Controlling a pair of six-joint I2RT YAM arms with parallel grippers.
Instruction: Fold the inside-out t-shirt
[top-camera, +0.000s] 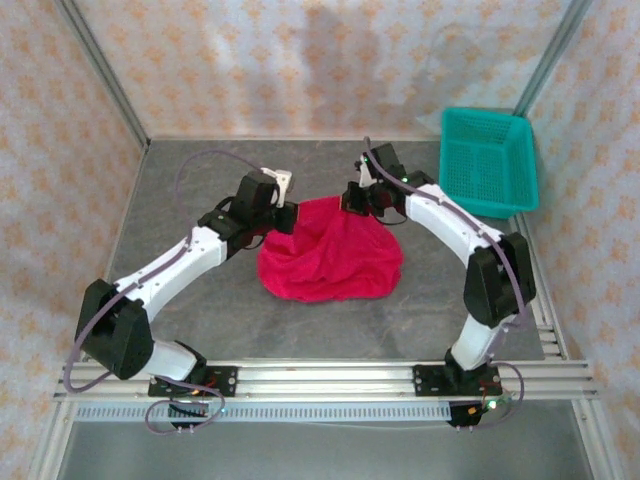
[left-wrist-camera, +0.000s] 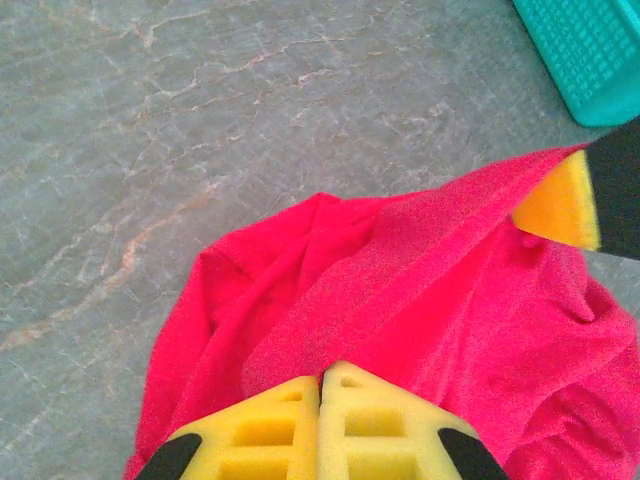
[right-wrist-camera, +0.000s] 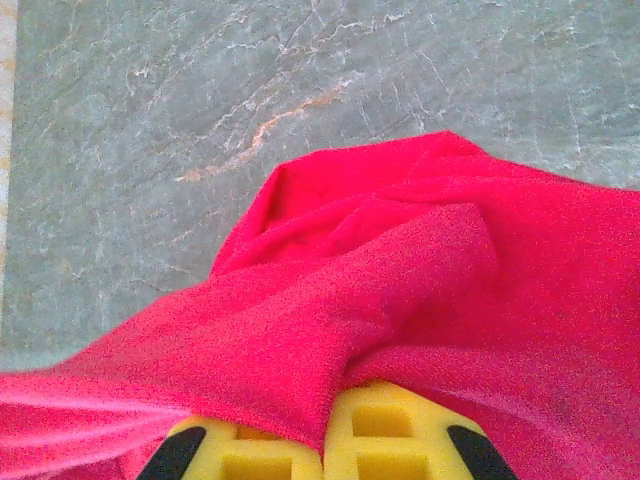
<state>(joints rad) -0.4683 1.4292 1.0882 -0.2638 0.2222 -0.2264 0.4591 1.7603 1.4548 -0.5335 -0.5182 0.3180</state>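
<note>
Shirt: your inside-out t-shirt (top-camera: 330, 262) lies bunched in the middle of the table (top-camera: 200, 320).
Left gripper (left-wrist-camera: 320, 395): fingers pinched tight on the cloth's far-left edge.
Right gripper (right-wrist-camera: 325, 425): clamped on the far-right edge, probably so you can stretch it flat.

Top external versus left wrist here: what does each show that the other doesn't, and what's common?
Top external: left arm and right arm whole, the entire teal basket. Left wrist: the left tool shut on the t-shirt, cloth taut toward a pad of the right tool. Both: t-shirt bunched on the grey table, some basket.
</note>
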